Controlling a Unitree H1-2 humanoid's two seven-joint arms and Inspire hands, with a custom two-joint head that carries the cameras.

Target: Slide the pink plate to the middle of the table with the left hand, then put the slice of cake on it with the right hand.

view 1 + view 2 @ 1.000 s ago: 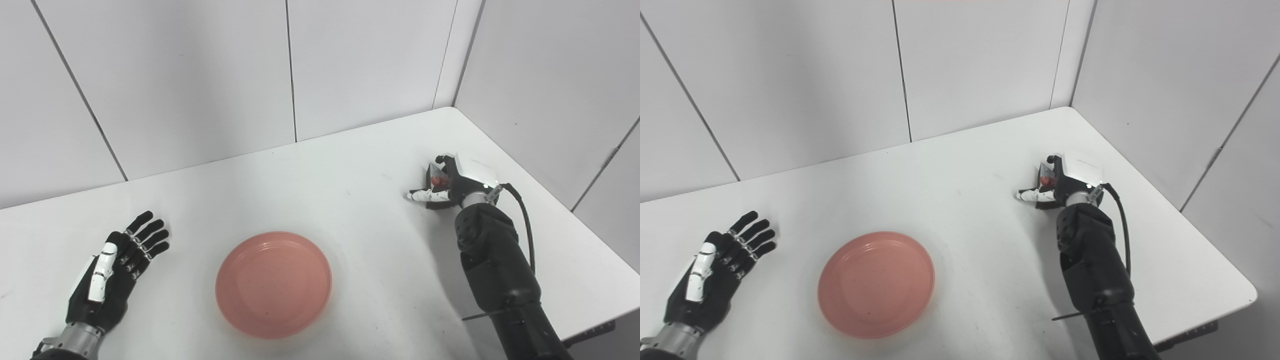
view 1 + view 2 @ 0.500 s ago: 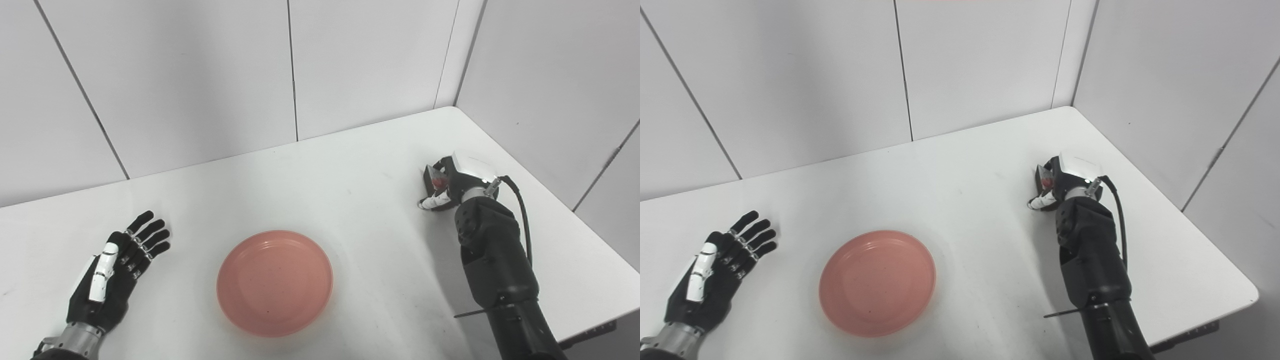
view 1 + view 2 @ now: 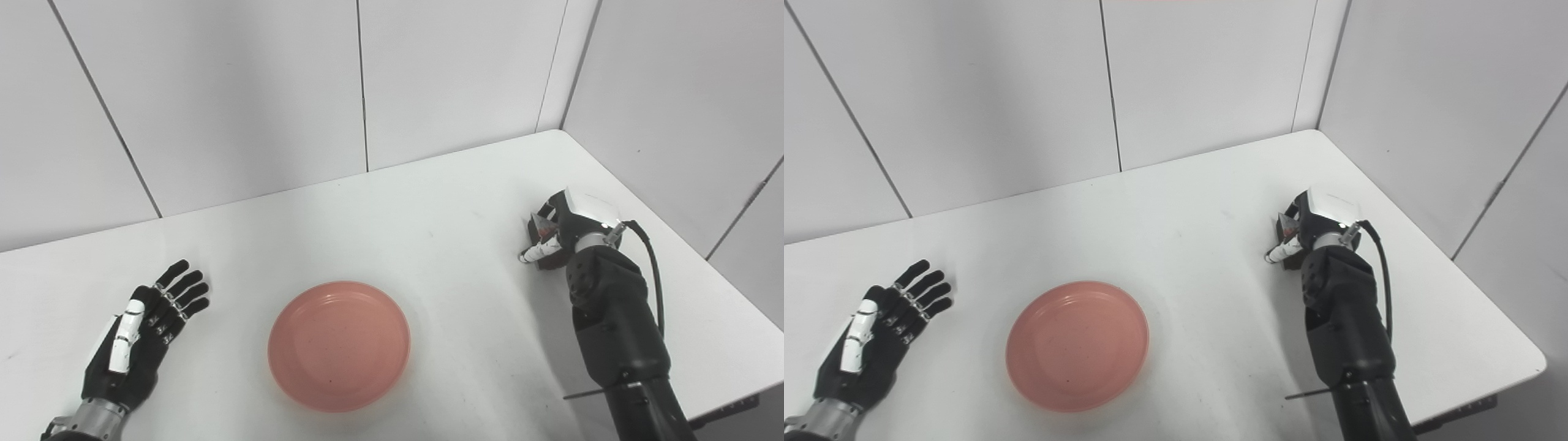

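The pink plate lies flat on the white table, near the front and about midway across. My left hand rests open at the table's left, fingers spread, a hand's width from the plate. At the right, my right hand is curled around the slice of cake, a dark wedge with a red topping. Its fingers come over the cake and its thumb presses in from the near side. Most of the cake is hidden by the hand; whether it is off the table cannot be told.
Grey wall panels close off the table at the back and on the right. The table's right edge runs close past my right forearm. Bare tabletop lies between the plate and the cake.
My right hand's thumb has drawn in from its outstretched pose and the fingers have tightened around the cake. The left hand and the plate have stayed put; the camera shifted slightly.
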